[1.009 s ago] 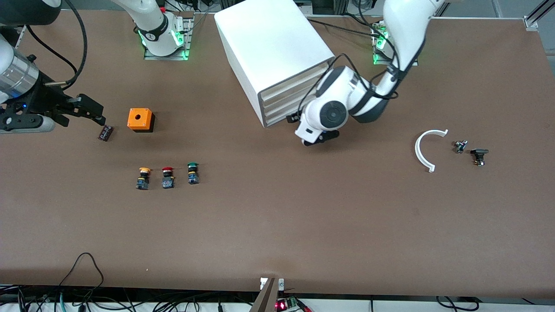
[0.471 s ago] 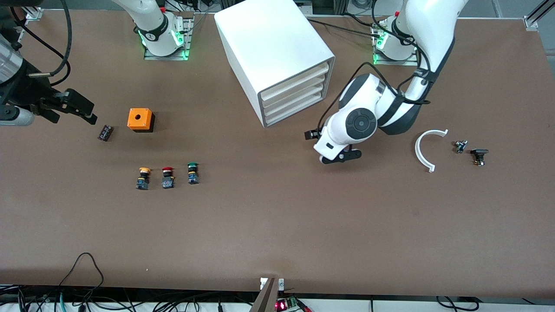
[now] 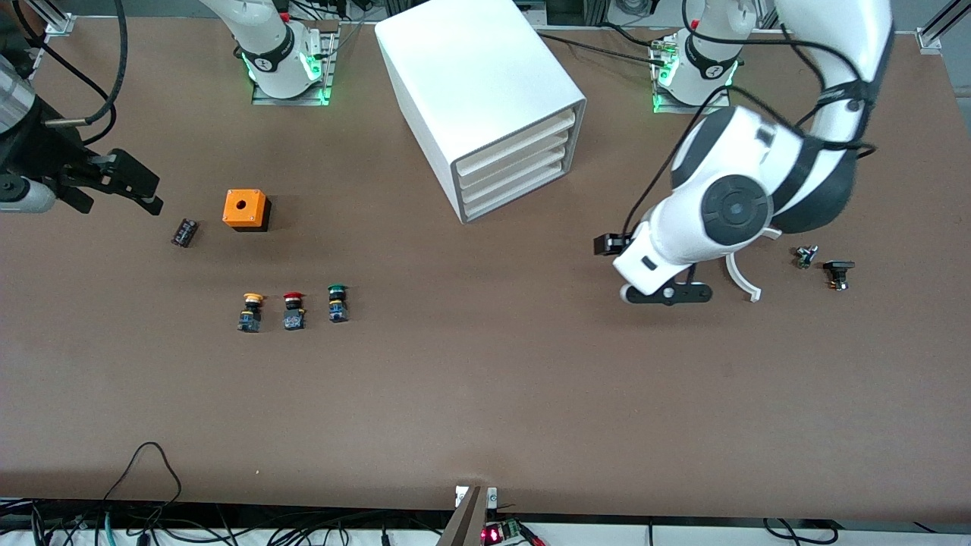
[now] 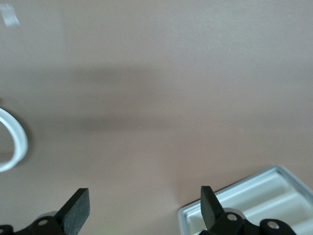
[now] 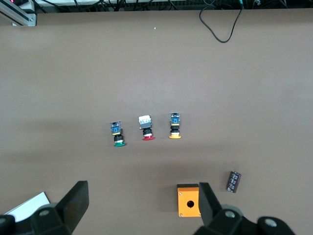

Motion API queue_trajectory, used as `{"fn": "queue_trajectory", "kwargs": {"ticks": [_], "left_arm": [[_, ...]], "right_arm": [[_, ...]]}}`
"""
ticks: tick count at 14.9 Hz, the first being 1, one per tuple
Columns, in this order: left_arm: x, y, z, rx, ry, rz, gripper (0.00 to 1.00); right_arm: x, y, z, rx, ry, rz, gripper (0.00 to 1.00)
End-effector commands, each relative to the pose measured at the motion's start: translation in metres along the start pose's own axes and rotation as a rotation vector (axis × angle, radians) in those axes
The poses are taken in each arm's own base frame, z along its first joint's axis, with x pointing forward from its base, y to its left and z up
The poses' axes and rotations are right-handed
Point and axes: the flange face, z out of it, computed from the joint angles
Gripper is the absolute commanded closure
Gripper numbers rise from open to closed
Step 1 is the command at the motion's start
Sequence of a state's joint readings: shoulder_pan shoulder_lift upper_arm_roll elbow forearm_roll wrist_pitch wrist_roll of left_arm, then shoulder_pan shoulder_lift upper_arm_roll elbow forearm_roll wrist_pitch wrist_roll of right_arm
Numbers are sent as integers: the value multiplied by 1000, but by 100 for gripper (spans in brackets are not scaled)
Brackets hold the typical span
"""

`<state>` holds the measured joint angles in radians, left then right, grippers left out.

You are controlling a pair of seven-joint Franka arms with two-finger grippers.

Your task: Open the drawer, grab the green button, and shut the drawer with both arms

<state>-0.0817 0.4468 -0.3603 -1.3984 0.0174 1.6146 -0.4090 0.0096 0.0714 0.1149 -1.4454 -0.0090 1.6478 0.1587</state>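
The white cabinet [image 3: 485,91] stands at the back middle, and its stacked drawers [image 3: 516,163] all sit flush; a corner of their fronts [image 4: 274,196] shows in the left wrist view. The green-capped button [image 3: 337,302] lies on its side on the table, nearer the front camera, also as the button [image 5: 118,134]. My left gripper [image 3: 667,293] hangs open and empty [image 4: 143,196] over the table, between the cabinet and a white arc. Toward the right arm's end, my right gripper [image 3: 144,193] hangs open and empty [image 5: 142,196], beside an orange box.
A yellow-capped button [image 3: 252,311] and a red-capped one [image 3: 293,309] lie in a row with the green one. An orange box [image 3: 246,209] and a dark capacitor [image 3: 184,232] lie near my right gripper. A white arc [image 3: 742,279] and two small parts [image 3: 806,256] [image 3: 838,273] lie toward the left arm's end.
My left arm has swung away from the cabinet's front toward its own end of the table, still open. My right gripper has drawn back slightly from the capacitor.
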Motion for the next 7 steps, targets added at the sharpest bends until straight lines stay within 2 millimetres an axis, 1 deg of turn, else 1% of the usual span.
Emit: {"fn": "queue_trajectory", "kwargs": {"ticks": [1,3,4,5,6,7], "left_arm": [[-9,-45,-57,3,59,115,0],[-27,-87,-99,18,122,174,0],[-45,-102,-114,39,143,177,0],[-60,-116,-122,27,152,156,0],[-69,-142,-128,-4,155,122,0],[-75,-154,-127,-21,153,138,0]], "right_arm": [[-15,0,-20,-13,12,12,1],[-21,1,-25,-11,18,11,1],[-26,1,-26,-14,15,4,1],[-30,1,-25,-18,11,-5,1],[-31,1,-26,-18,12,-16,1],[-30,3,-29,-25,18,-30,1]]}}
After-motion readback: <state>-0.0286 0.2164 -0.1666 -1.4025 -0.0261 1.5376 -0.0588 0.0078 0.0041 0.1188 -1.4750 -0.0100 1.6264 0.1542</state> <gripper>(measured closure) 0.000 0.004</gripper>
